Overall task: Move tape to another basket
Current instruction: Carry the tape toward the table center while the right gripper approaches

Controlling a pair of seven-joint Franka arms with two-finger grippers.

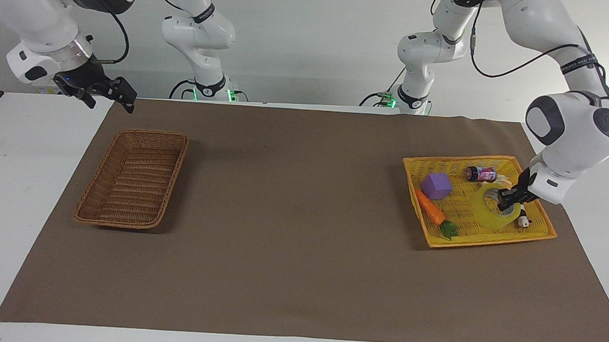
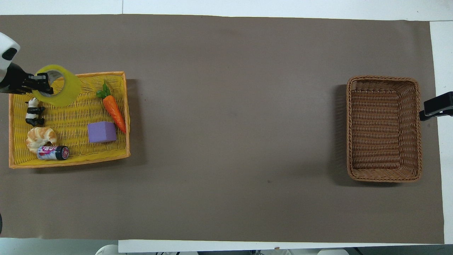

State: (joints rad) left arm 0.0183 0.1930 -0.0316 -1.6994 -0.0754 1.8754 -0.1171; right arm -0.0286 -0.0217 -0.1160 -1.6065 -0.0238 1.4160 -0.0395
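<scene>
The left claw (image 1: 509,198) grips the wall of the translucent yellow packing-tape roll (image 1: 491,211), tilted above the bright yellow flat tray (image 1: 488,237), while the right claw (image 1: 111,92) waits open near the brown wicker basket (image 1: 133,178); no writing is legible.

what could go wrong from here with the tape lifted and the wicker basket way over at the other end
1. The left gripper pinches only one wall of the tape, which hangs tilted over the yellow basket; it could swing or slip out on the long carry.
2. The brown wicker basket sits at the right arm's end, so a reach or handover adds drop risk.
3. The right gripper waits beside that basket and could obstruct delivery.
</scene>
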